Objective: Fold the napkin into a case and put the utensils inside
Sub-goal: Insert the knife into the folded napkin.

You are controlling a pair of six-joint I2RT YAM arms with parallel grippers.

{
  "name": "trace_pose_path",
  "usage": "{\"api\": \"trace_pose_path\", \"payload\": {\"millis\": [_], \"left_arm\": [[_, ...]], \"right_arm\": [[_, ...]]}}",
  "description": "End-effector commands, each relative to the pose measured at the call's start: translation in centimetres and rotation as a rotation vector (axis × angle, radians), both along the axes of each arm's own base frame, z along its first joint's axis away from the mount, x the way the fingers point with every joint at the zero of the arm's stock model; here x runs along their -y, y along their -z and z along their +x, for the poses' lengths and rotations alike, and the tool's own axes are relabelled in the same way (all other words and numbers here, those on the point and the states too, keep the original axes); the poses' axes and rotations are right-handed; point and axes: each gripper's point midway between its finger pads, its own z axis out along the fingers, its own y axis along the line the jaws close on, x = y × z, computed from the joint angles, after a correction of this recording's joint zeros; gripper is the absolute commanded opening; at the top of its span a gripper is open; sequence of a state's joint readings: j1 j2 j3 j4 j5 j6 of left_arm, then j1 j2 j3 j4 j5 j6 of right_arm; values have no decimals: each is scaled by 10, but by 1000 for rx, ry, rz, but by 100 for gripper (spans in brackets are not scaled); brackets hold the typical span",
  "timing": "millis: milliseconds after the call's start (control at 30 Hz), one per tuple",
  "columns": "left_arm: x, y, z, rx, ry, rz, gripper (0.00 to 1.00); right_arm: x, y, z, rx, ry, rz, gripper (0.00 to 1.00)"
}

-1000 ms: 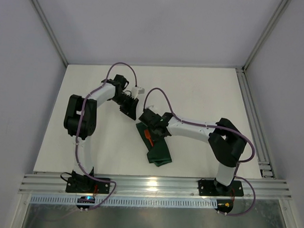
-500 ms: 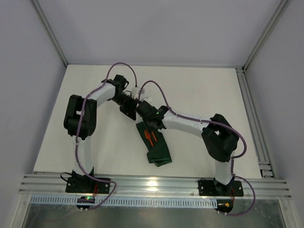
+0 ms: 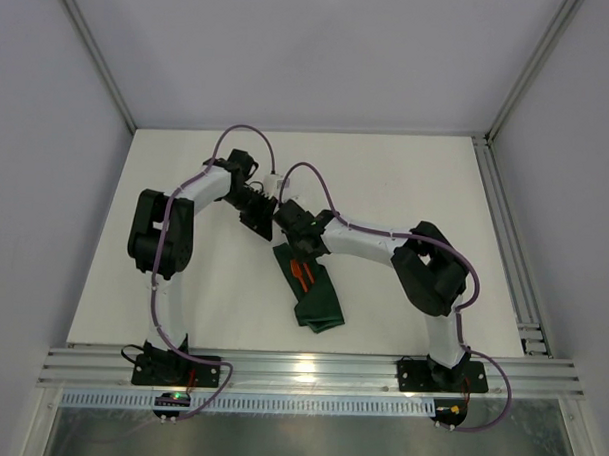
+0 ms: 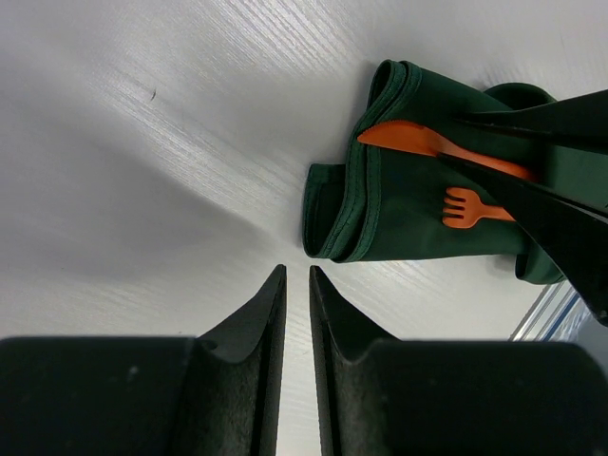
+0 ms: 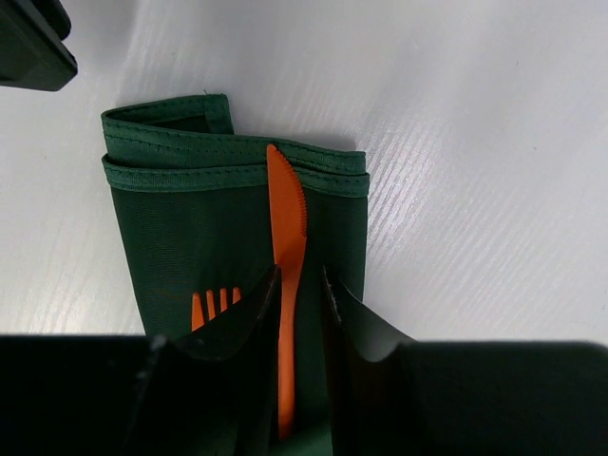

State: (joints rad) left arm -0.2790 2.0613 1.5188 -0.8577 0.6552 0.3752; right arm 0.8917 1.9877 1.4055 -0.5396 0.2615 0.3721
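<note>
The dark green napkin point(image 3: 318, 303) lies folded as a narrow case point(image 5: 190, 223) on the white table. The utensils point(image 3: 302, 275) rest on top of it side by side. They are an orange knife point(image 5: 288, 223) point(image 4: 418, 141) and an orange fork point(image 5: 213, 302) point(image 4: 465, 207). My right gripper point(image 5: 301, 275) point(image 3: 290, 235) hovers over the case's far end. It is open, its fingers straddle the knife's handle, and cloth shows beside the handle. My left gripper point(image 4: 294, 273) point(image 3: 259, 218) stands just beyond that end over bare table. Only a thin slit parts its jaws, with nothing between them.
A metal rail point(image 3: 310, 369) runs along the near edge and another point(image 3: 505, 230) down the right side. Grey enclosure walls stand around the table. Part of the left gripper's black body point(image 5: 28, 43) sits close to the case's top corner.
The right gripper has let go of the knife, which now lies beside the fork on the case. The right arm then pulled back toward the far left. The left arm has not moved.
</note>
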Motion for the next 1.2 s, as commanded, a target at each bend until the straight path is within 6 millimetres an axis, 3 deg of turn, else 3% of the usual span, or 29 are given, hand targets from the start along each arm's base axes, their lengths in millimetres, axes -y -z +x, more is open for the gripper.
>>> {"api": "trace_pose_path", "payload": {"millis": [0,133,367,500,600,833,967,1167], "left_arm": [[2,-14,1,26,13,-25,17],[3,-14,1,22,13,-28,17],[3,-14,0,20,14,-27,17],[3,-14,0,20,14,-30,17],[3,-14,0,17,13,-30,17],[3,-14,0,21,14,-29,17],[4,-16,2,26,13,-32,16],[3,-15,2,25,13,-30,17]], "right_arm": [[-14,-23,6,29,-10,62,27],[-17,-28,5,30,-22,77,27],[-5,-2,-6,-27,0,31,26],[-1,-5,-6,-12,13,28,16],[3,-6,-6,-13,17,13,4],[12,-14,-18,-29,36,28,4],[14,-28,-27,-24,47,55,4],[20,-27,-39,-47,74,67,4]]}}
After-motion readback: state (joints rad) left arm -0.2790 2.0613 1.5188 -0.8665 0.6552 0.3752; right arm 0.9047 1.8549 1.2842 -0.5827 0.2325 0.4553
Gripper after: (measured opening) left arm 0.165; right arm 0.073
